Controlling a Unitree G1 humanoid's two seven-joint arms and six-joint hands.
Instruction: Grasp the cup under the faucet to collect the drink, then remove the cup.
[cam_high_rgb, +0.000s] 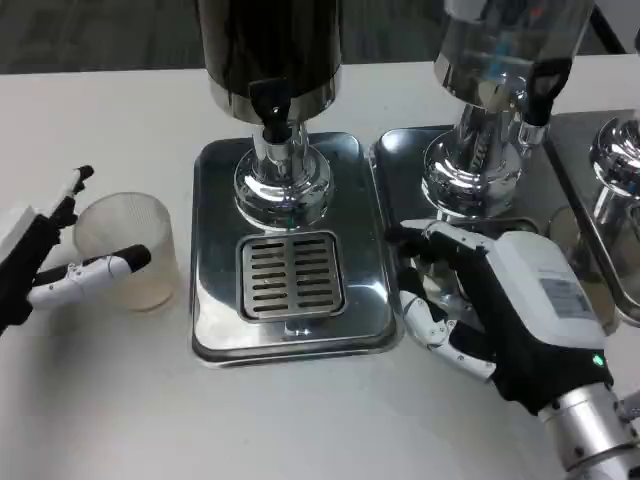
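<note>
The white counter (100, 400) spreads before me, carrying a dark drink dispenser (270, 50) whose faucet (272, 112) hangs over a steel drip tray (215, 250) with a slotted grate (291, 276). A second, clear dispenser (500, 60) stands to the right on its own tray (400, 160).

My right hand (500, 310) hovers above the counter just beside the first tray's right edge, fingers loosely spread, holding nothing. My left hand (50, 265) sits at the far left with its fingers parted on either side of the cup (128, 250); I judge they bracket it without yet closing, so that hand is open too.

The cup stands upright on the counter, left of the drip tray and well apart from the faucet. It is a translucent, frosted plastic tumbler, and it looks empty, light and thin-walled.

What worries me: a cup this light may skid or tip if one finger touches before the other, and a hard squeeze could buckle its wall. Carrying it over, I could catch its base on the tray's raised rim. If I stop short of the faucet, the drink would fall onto the grate instead of into the cup.
</note>
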